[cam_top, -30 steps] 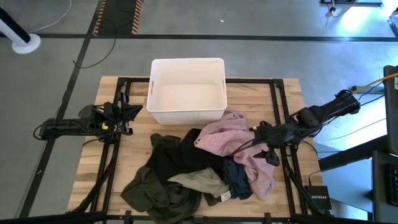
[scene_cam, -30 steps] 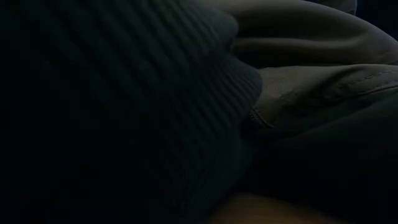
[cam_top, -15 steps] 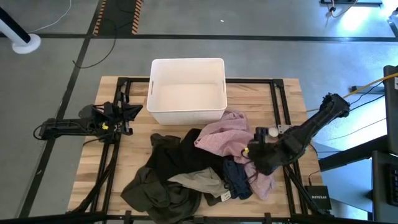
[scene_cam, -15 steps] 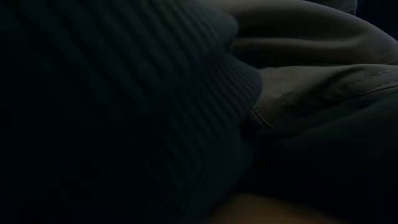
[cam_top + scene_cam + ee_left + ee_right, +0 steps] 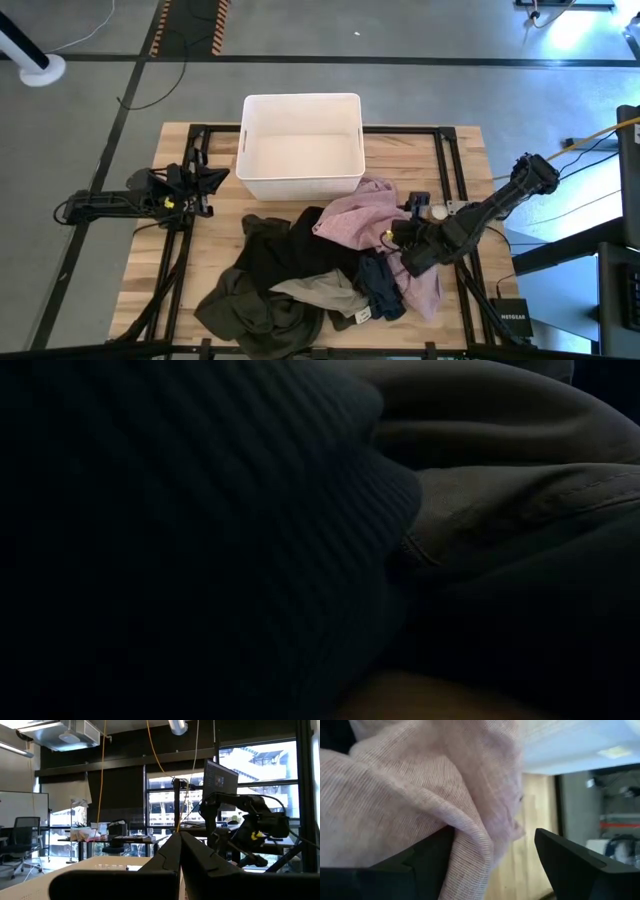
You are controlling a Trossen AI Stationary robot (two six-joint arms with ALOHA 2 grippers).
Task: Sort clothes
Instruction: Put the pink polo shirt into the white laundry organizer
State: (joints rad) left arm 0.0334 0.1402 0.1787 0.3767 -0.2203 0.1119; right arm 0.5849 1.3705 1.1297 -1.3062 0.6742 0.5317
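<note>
The clothes lie in a heap on the near half of the table: a pale pink garment (image 5: 355, 215) at the right, a black one (image 5: 290, 250) in the middle, a navy one (image 5: 380, 285), a beige-khaki one (image 5: 320, 290) and a dark olive one (image 5: 250, 305) at the near left. My right gripper (image 5: 392, 240) is open, low over the pink garment's right part; in the right wrist view (image 5: 492, 835) pink cloth (image 5: 420, 785) shows behind part of the gap between its fingers. My left gripper (image 5: 215, 178) waits shut at the table's left (image 5: 180, 837). My right gripper's open fingers are held above the pink garment from the table's right side, slanting down. A fold of the cloth (image 5: 470, 840) lies below them. The garment lies on the heap and the table.
A white rectangular bin (image 5: 300, 97) stands at the table's far middle, just beyond the heap. Bare wood (image 5: 460, 160) shows at the far right and at the left. Dark ribbed cloth (image 5: 200, 510) lies right before the low camera and fills its view.
My right gripper has tipped downward and gone a little lower, over the pink garment's right part. The clothes have kept their places.
</note>
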